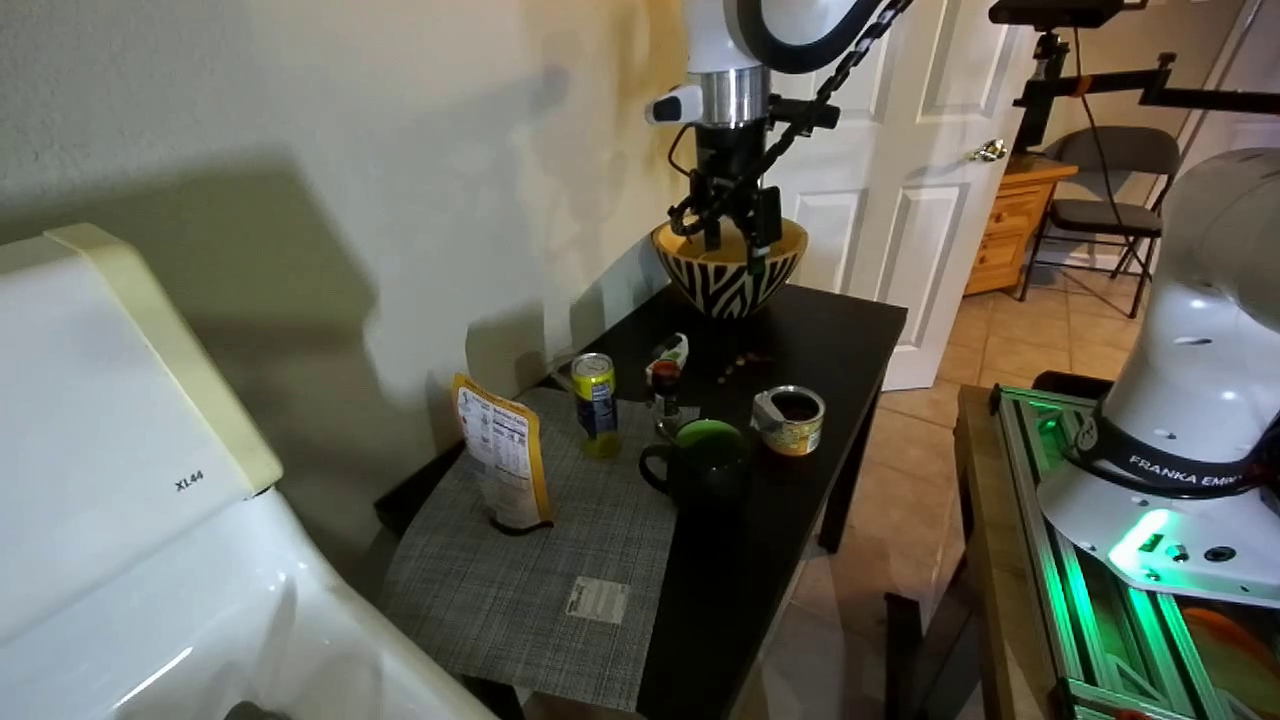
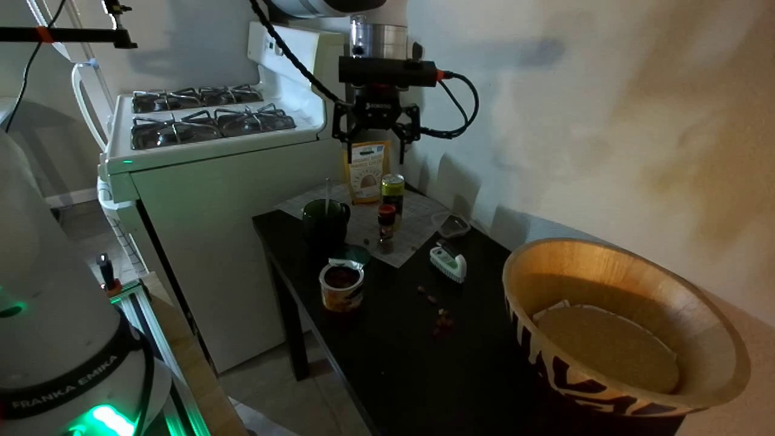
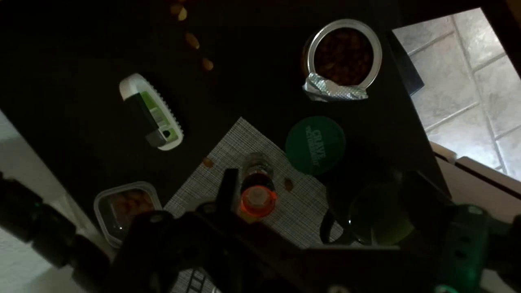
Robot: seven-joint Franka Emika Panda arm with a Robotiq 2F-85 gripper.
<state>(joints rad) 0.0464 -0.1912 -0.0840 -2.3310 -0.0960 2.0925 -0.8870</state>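
Observation:
My gripper (image 2: 375, 156) is open and empty, pointing down, high above the black table. In the wrist view its dark fingers (image 3: 319, 177) stand wide apart. Below them are the red-capped spice jar (image 3: 258, 201) and the dark green mug (image 3: 380, 213), which holds a thin light stick. An opened can of nuts (image 3: 344, 57), a green round lid (image 3: 315, 145), a green-and-white brush (image 3: 154, 114) and a small clear tub (image 3: 127, 207) with nuts lie around. A yellow drink can (image 2: 392, 184) and a yellow-edged pouch (image 2: 367, 172) stand on the grey placemat (image 1: 500, 600).
A zebra-patterned wooden bowl (image 1: 725, 285) stands at one table end. A few loose nuts (image 2: 444, 318) lie on the table (image 2: 418, 363). A white stove (image 2: 230, 224) stands beyond the other end. A wall runs along one long side. A white door (image 1: 880, 180) is behind the bowl.

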